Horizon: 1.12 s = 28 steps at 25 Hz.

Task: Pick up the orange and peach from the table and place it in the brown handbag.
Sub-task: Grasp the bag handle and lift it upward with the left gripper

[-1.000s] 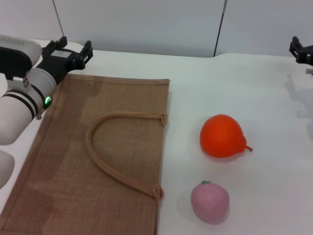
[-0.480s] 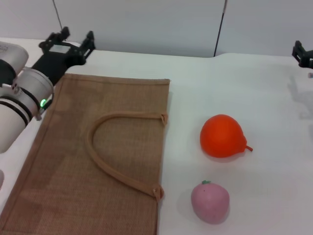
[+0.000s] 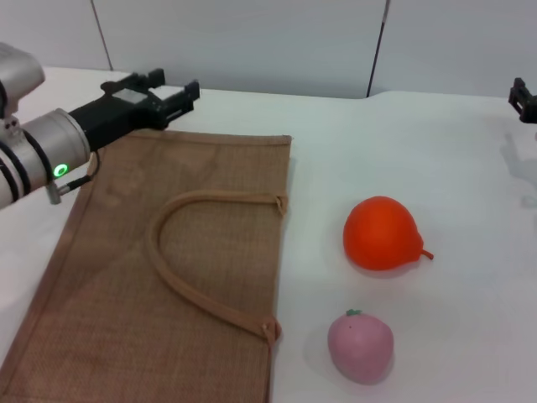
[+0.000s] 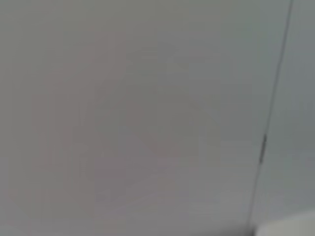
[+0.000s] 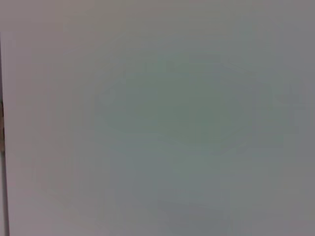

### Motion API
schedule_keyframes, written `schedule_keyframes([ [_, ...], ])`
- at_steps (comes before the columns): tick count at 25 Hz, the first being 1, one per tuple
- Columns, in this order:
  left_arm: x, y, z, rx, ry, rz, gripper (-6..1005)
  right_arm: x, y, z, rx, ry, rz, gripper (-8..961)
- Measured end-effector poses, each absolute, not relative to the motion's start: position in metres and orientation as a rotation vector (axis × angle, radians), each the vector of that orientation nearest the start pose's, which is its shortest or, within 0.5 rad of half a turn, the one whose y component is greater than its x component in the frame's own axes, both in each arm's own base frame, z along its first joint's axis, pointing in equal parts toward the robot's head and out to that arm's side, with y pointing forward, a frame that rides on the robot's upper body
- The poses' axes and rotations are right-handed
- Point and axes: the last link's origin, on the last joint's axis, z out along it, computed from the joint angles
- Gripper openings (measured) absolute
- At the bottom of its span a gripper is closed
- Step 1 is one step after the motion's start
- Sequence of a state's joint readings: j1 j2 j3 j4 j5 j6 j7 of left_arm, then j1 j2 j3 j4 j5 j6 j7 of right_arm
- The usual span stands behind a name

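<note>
Head view, my left gripper (image 3: 172, 94) above the far edge of the brown handbag (image 3: 168, 269) lying flat at left, fingers open, orange (image 3: 382, 233) right of the bag, peach (image 3: 360, 346) nearer, my right gripper (image 3: 524, 99) at far right.

A bare test room or lab: a plain white counter (image 3: 436, 151) set against grey panelled walls (image 3: 252, 42) with thin seams, toy fruit and a jute bag laid out.
</note>
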State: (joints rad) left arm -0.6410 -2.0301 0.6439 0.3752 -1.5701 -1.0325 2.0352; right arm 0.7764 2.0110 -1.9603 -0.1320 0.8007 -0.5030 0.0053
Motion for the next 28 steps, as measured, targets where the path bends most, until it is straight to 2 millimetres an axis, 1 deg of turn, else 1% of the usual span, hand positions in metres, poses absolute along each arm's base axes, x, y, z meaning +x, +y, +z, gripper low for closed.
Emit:
schedule_keyframes([
  [2, -0.281, 0.409, 0.020, -2.153, -0.670, -0.695, 691, 0.307, 0.447, 0.002, -1.642, 0.734, 0.314, 678],
  [10, -0.285, 0.398, 0.029, -2.361, -0.660, -0.470, 684, 0.308, 0.446, 0.002, -1.642, 0.737, 0.315, 678],
  [16, -0.288, 0.387, 0.027, -2.455, -0.674, -0.404, 675, 0.309, 0.445, 0.002, -1.641, 0.738, 0.313, 678],
  [21, -0.293, 0.382, 0.024, -2.499, -0.705, -0.320, 667, 0.309, 0.445, 0.002, -1.641, 0.739, 0.313, 678],
  [23, -0.296, 0.382, 0.024, -2.502, -0.719, -0.275, 664, 0.308, 0.445, 0.002, -1.641, 0.739, 0.315, 678],
  [24, -0.300, 0.383, 0.026, -2.498, -0.728, -0.224, 662, 0.308, 0.445, 0.002, -1.641, 0.738, 0.315, 678],
  [25, -0.300, 0.383, 0.026, -2.498, -0.728, -0.224, 661, 0.308, 0.445, 0.002, -1.641, 0.738, 0.315, 678],
  [28, -0.302, 0.385, 0.026, -2.500, -0.717, -0.151, 656, 0.308, 0.445, 0.002, -1.641, 0.739, 0.315, 678],
])
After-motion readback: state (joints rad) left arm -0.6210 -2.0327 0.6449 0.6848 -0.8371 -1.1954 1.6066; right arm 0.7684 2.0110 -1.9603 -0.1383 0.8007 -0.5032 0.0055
